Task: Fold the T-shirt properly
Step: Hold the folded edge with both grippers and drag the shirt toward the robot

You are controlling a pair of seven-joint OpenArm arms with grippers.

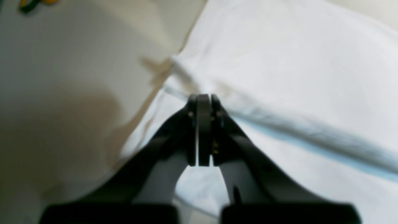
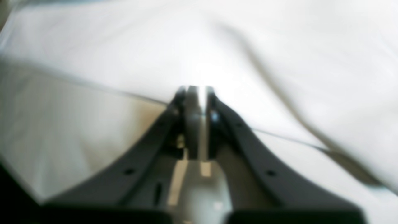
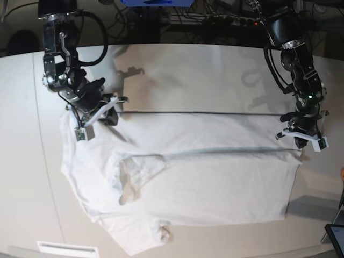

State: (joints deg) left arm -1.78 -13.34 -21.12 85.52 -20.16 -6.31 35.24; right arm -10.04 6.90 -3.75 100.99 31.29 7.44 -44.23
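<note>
The white T-shirt lies spread across the off-white table, one sleeve folded in over the body. Its far edge runs as a straight taut line between my two grippers. In the base view my right gripper sits at that edge's left end and my left gripper at the shirt's right side. In the left wrist view the left gripper is shut, its tips in the air above a fold of the T-shirt. In the right wrist view the right gripper is shut at the hem of the T-shirt.
Bare tabletop lies to the side of the shirt and beyond its far edge. A small green and yellow object shows at the left wrist view's corner. Cables and a blue object line the back. A dark device sits at the front right.
</note>
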